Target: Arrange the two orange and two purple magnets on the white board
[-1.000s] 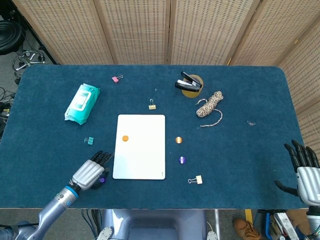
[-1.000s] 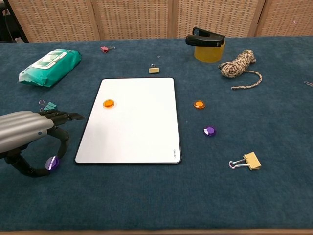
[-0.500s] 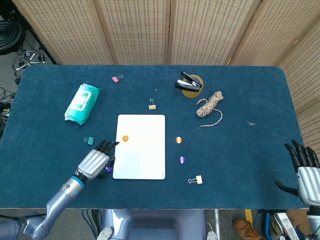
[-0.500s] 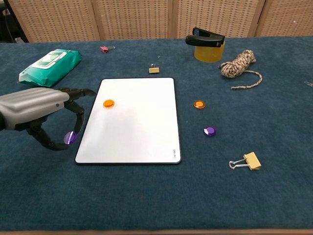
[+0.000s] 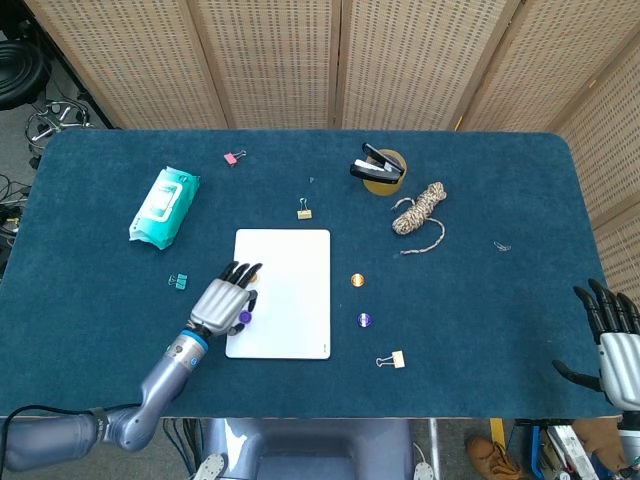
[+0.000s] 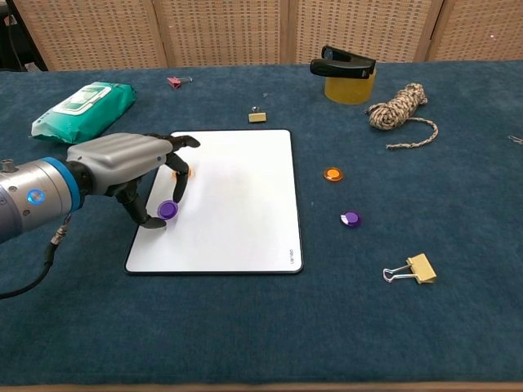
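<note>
now the left robot hand (image 6: pixel 122 163) pinches a purple magnet (image 6: pixel 167 210) low over the white board (image 6: pixel 237 220) to stick it on; the right robot hand (image 5: pixel 612 335) is open, holding nothing.

Left hand (image 6: pixel 131 167) over left part of white board (image 6: pixel 237 204), pinching purple magnet (image 6: pixel 167 210) between thumb and finger. Orange magnet (image 6: pixel 181 173) on board, mostly hidden behind fingers. Second orange magnet (image 6: pixel 332 174) and second purple magnet (image 6: pixel 350 219) on blue cloth right of board, near each other. Binder clip (image 6: pixel 413 269) further right, nearer camera.
</note>
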Robot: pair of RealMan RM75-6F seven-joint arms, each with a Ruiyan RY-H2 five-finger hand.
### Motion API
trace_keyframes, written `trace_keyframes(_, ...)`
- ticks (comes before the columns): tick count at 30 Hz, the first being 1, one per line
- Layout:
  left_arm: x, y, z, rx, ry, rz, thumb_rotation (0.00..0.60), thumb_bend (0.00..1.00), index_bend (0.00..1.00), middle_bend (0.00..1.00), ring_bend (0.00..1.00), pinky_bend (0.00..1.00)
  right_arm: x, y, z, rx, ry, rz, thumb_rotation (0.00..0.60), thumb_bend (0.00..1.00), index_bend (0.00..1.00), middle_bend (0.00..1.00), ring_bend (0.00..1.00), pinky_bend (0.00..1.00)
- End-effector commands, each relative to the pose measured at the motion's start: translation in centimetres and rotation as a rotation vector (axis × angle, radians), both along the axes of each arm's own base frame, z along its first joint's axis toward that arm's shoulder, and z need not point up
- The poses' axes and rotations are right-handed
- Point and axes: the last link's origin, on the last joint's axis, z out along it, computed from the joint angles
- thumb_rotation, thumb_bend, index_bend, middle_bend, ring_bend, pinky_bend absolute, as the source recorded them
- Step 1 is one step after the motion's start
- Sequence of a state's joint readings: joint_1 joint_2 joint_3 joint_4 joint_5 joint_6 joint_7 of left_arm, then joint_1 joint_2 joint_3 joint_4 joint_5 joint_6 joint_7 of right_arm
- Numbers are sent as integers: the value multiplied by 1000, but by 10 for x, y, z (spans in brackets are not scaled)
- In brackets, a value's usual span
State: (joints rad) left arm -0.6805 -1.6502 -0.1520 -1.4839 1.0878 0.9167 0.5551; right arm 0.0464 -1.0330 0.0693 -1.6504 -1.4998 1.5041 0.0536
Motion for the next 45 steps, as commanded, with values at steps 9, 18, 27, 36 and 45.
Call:
trace_keyframes(9, -3, 2, 8, -6, -56, 17, 600, 140, 204, 0, 0, 0, 1, 0, -2, 7, 1, -1, 600, 0, 0, 0, 0, 0)
trace_keyframes(18, -34, -12, 66, 61, -103, 24, 600, 113, 90, 0, 0, 0, 2, 0, -8, 29, 20, 4, 600, 0, 0, 0, 0, 0)
trace_keyframes(27, -82, -50, 148, 205, -111, 7, 600, 102, 8, 0, 0, 0, 9, -13, -29, 96, 60, 57, 600, 0, 2, 0, 0, 0)
trace_keyframes(36, -119, -100, 199, 364, -135, 99, 600, 101, 0, 0, 0, 0, 40, -48, -54, 158, 106, 161, 600, 0, 112, 0, 0, 0)
trace_keyframes(45, -127, -112, 228, 418, -133, 168, 600, 101, 0, 0, 0, 0, 72, -95, -84, 223, 95, 199, 600, 2, 220, 0, 0, 0)
